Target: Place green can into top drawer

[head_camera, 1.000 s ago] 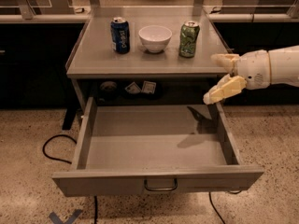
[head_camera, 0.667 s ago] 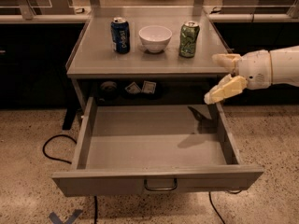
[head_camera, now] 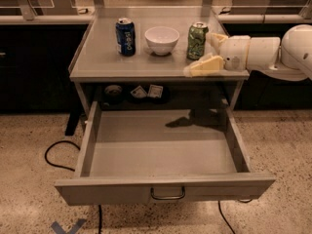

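The room is dim, with a speckled stone floor and a grey metal table carrying a white ceramic bowl, which I'll use as my landmark. The small green soda can with a silver top stands upright just right of the bowl. A blue soda can stands just left of it. Below and in front of the bowl, the wide shallow grey top drawer is pulled fully out, with nothing in it.

My cream two-finger gripper sits right of the bowl, just to the right of the green can at can height. Its fingers are spread wide and it grips nothing.

I judge this to be the reach-in before the grasp. Next I need to slide the fingers around the can body, close, lift clear of the bowl, then carry it forward and down into the drawer.

I cannot tell whether the near finger already touches the can. The arm runs off the right edge. Small items on the shelf under the bowl are lost in shadow.
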Controlling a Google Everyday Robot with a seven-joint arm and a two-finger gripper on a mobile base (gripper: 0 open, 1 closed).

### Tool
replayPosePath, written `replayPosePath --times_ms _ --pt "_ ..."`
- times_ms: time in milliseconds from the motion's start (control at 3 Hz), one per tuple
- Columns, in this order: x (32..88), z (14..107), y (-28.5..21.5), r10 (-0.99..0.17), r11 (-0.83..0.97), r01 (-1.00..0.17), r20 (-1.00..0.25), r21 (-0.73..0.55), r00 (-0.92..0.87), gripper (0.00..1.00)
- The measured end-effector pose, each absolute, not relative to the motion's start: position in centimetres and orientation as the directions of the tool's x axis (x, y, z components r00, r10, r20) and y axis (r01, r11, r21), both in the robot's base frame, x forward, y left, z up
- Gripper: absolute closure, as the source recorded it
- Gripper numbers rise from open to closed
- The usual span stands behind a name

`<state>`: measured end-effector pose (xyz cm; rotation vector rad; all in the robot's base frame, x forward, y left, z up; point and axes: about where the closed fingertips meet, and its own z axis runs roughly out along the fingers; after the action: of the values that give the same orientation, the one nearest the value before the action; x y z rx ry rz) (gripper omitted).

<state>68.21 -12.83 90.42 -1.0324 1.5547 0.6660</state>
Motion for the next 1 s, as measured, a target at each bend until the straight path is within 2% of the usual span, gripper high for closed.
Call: replayPosePath --times_ms 667,1000 --pt "70.1 91.2 -13.4 -0.248 0.525 -0.841 -0.969 -0.128 -0.008 0.0" --pt "72.8 90.9 -13.4 -0.258 0.56 -0.81 -0.966 -0.173 0.028 0.0"
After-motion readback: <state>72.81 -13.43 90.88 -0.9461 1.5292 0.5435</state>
